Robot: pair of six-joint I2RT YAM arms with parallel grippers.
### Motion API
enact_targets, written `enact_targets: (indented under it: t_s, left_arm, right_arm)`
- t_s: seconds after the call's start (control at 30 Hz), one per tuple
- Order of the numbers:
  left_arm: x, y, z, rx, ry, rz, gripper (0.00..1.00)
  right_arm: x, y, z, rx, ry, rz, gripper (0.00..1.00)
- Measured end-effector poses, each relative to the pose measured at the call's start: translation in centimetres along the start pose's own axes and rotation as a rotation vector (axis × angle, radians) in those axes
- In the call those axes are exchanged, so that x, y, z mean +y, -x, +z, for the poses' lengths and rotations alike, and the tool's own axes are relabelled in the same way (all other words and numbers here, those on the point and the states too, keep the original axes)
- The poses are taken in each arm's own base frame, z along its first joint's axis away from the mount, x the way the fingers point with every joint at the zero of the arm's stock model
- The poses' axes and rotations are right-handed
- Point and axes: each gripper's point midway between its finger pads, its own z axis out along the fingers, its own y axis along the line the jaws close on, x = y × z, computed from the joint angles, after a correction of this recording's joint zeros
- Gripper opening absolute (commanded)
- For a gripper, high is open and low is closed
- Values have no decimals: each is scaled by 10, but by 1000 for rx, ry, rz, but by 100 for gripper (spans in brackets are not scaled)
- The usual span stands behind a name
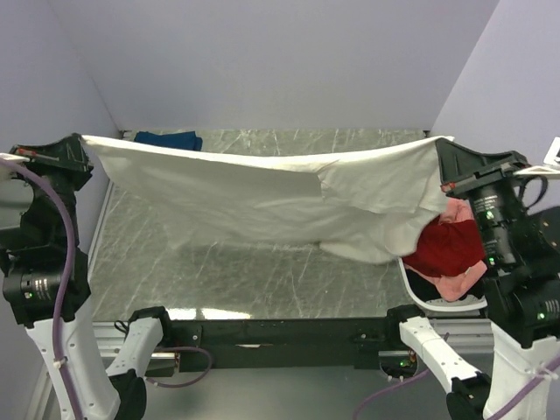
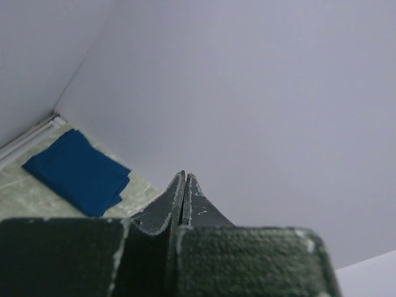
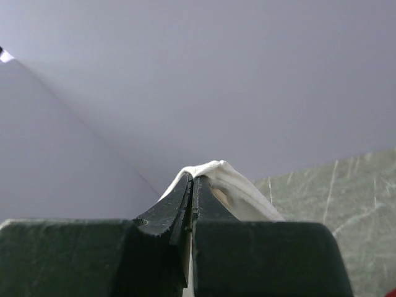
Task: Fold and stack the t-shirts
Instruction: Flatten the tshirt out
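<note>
Cream-white t-shirt (image 1: pixel 262 197) stretched in the air above the table (image 1: pixel 262 280), left end clamped in the closed left gripper (image 1: pixel 79 147), right end in the closed right gripper (image 3: pixel 193 180); folded dark blue t-shirt (image 2: pixel 77 170) lies far left.

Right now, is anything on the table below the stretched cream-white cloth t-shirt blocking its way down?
Nothing visible does. The folded dark blue t-shirt lies at the far left, behind the cream-white t-shirt; the table beneath is partly hidden.

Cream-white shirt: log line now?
left gripper: shut on cream-white shirt | right gripper: shut on it | shirt: stretched between both | dark blue shirt: folded, far-left
</note>
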Motion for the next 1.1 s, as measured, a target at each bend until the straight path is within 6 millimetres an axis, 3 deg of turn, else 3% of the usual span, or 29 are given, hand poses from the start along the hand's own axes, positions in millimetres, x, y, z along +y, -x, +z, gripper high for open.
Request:
enact_targets:
  t_s: [0.13, 0.27, 0.37, 0.6, 0.7, 0.8, 0.87, 0.97, 1.1]
  left_arm:
    - [-9, 7, 5, -19, -22, -5, 0]
    - [-6, -8, 40, 8, -18, -17, 0]
    - [3, -33, 83, 59, 3, -25, 0]
    - [29, -104, 209, 194, 75, -42, 0]
    - [21, -111, 257, 205, 58, -49, 0]
    - [-3, -94, 287, 163, -3, -57, 0]
    - [-20, -76, 290, 124, -49, -57, 0]
    - [-35, -50, 273, 69, -90, -50, 0]
    - [-24, -36, 230, 40, -78, -43, 0]
  right_arm:
    - [12, 13, -3, -39, 45, 1, 0]
    - [8, -2, 26, -8, 48, 0, 0]
    - [-3, -27, 69, 45, 28, -2, 0]
    - [-34, -90, 187, 166, -31, -7, 0]
    - [-37, -101, 230, 190, -34, -8, 0]
    - [-29, -90, 253, 161, -9, -9, 0]
    - [-23, -78, 253, 135, 9, -9, 0]
    - [-7, -51, 234, 58, 56, -6, 0]
    - [-6, -40, 191, 11, 73, 1, 0]
